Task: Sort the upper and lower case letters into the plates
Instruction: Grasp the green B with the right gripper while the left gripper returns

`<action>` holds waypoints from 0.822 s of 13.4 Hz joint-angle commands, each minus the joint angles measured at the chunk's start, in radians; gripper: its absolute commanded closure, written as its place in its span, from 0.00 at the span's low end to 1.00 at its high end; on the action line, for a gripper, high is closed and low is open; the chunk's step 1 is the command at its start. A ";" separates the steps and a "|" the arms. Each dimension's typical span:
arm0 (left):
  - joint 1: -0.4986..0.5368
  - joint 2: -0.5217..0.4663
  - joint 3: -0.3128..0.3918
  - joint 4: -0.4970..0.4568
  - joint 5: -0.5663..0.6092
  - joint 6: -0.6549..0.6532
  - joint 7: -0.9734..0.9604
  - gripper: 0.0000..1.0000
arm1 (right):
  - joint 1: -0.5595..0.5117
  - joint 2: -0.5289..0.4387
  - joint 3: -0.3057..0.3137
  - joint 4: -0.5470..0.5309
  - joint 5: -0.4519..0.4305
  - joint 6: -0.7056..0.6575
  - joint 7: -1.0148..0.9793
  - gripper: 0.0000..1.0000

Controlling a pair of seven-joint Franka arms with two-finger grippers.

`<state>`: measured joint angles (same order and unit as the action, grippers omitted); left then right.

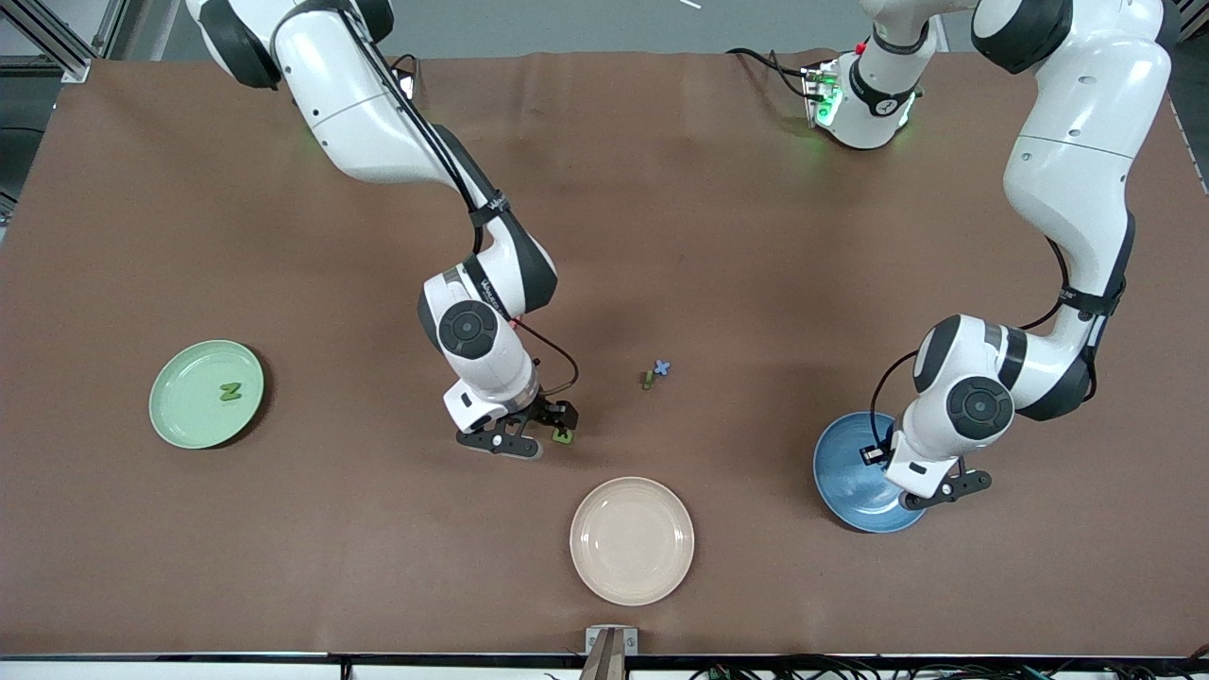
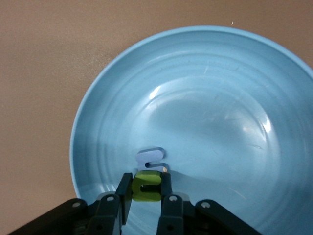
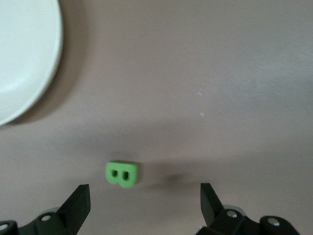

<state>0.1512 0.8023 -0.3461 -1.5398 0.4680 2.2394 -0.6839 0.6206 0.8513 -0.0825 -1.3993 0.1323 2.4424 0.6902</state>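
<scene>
My left gripper (image 1: pixel 945 491) hangs over the blue plate (image 1: pixel 845 472), shut on a small green letter c (image 2: pixel 146 186). A pale blue letter s (image 2: pixel 152 159) lies in that plate (image 2: pixel 220 98), just past the held letter. My right gripper (image 1: pixel 536 431) is low over the table with its fingers wide open. A green letter B (image 1: pixel 563 435) lies on the cloth by one of its fingertips, and the right wrist view shows this B (image 3: pixel 122 175) just ahead of the open jaws. The pale green plate (image 1: pixel 179 416) at the right arm's end holds a green letter Z (image 1: pixel 230 391).
A blue letter (image 1: pixel 663 367) and a small green letter (image 1: pixel 649 380) lie together mid-table. A cream-white plate (image 1: pixel 631 567) sits nearer to the front camera than they do, and its rim (image 3: pixel 29 73) shows in the right wrist view. Brown cloth covers the table.
</scene>
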 commanded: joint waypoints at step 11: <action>0.004 -0.066 -0.052 -0.025 0.000 -0.078 -0.008 0.00 | 0.051 0.110 -0.019 0.057 -0.158 0.118 0.032 0.22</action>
<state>0.1550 0.7954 -0.3603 -1.5433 0.4688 2.2229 -0.6843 0.6603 0.9360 -0.0877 -1.3659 0.0121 2.5587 0.7002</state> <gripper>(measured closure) 0.172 0.159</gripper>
